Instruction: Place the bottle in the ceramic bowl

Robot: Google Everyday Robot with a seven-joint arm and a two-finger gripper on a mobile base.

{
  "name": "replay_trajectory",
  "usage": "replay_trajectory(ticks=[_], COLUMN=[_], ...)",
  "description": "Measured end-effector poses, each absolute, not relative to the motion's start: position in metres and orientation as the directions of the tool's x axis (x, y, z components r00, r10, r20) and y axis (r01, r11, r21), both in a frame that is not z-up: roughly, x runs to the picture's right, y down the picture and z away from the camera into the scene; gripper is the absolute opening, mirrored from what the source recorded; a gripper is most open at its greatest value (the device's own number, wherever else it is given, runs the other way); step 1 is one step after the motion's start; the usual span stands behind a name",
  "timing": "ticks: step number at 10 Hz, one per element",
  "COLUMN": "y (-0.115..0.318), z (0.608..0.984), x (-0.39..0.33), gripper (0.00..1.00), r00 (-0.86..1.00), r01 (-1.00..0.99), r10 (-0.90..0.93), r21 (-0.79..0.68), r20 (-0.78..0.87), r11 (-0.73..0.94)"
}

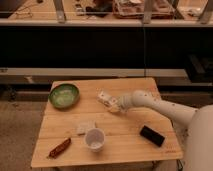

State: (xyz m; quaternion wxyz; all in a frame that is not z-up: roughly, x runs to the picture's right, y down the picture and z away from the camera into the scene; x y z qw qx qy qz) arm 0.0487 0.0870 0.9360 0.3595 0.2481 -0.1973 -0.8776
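Observation:
The bottle (104,97) is small and whitish and lies on its side near the middle of the wooden table (125,140). My gripper (114,104) reaches in from the right on a white arm and sits right at the bottle's right end, low over the table. The green ceramic bowl (64,95) stands at the table's far left corner, well apart from the gripper and with nothing in it.
A white cup (94,138) stands near the front middle. A flat pale packet (85,127) lies just behind it. A brown snack bar (59,147) lies at the front left. A black phone-like slab (151,135) lies at the front right.

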Motion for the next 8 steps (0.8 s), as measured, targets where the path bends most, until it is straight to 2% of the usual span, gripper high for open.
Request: replay_trajectory(ticks=[2,3,4,8], y=[0.062,0.041,0.023,-0.011], z=[0.912,0.885,0.861,0.806], x=[0.029,0.014,0.0,-0.075], gripper=[0.15,0.04,0.0,0.0], r00=[-0.601,-0.595,-0.597,-0.587], r01=[0.499,0.46,0.419,0.237], r10=[-0.711,-0.679,-0.641,-0.539], r21=[0.524,0.511,0.494,0.509], r20=[-0.364,-0.429,-0.483,-0.604], r11=[-0.69,-0.726,-0.762,-0.828])
